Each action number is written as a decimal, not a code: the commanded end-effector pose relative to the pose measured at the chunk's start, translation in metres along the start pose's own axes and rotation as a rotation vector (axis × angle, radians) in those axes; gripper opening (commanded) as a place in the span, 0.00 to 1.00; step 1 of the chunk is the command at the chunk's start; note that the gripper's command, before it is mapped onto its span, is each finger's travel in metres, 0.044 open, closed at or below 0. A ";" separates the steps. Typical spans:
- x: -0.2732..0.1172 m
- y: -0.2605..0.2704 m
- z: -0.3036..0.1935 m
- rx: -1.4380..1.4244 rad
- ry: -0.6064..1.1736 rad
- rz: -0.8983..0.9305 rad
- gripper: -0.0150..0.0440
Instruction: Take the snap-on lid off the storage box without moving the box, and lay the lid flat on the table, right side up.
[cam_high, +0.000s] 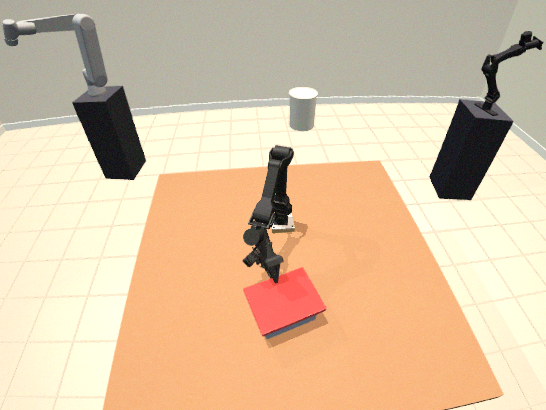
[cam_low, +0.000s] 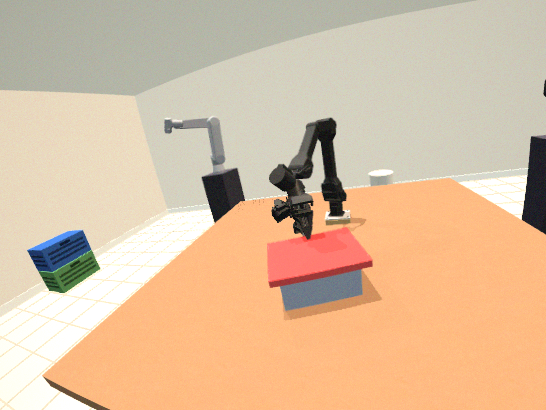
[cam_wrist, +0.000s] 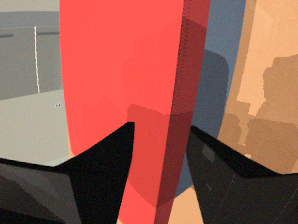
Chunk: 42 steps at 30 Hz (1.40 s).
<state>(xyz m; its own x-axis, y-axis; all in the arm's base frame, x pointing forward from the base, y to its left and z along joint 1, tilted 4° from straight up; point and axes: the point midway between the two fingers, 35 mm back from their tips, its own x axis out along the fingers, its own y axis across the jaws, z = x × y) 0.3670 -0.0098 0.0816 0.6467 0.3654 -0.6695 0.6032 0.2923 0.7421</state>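
Note:
The red lid (cam_high: 285, 305) (cam_low: 317, 257) (cam_wrist: 120, 60) lies right side up on top of the blue-grey storage box (cam_high: 291, 327) (cam_low: 322, 290) (cam_wrist: 218, 40) and overhangs its walls. The box stands on the table. My gripper (cam_high: 276, 280) (cam_low: 307, 236) (cam_wrist: 160, 131) is shut on the lid's edge, on the side toward the arm's base. In the wrist view one finger is over the lid's top face and the other is beyond its rim, beside the box wall. The inside of the box is hidden by the lid.
The orange table top (cam_high: 375, 340) (cam_low: 425, 340) bears the box and my arm's base (cam_high: 283, 226) (cam_low: 338, 217). Off the table stand a grey arm on a dark pedestal (cam_high: 112, 135) (cam_low: 223, 192), a black arm on another pedestal (cam_high: 470, 150), a white bin (cam_high: 302, 112), and stacked blue and green crates.

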 end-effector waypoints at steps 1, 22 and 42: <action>-0.003 0.002 0.000 -0.002 -0.001 0.006 0.25; -0.006 0.005 -0.001 -0.002 -0.001 0.006 0.25; -0.009 0.008 -0.001 -0.002 -0.001 0.006 0.25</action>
<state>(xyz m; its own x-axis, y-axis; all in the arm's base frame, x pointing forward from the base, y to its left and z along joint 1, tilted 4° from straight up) 0.3663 -0.0100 0.0907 0.6480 0.3644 -0.6688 0.6023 0.2923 0.7428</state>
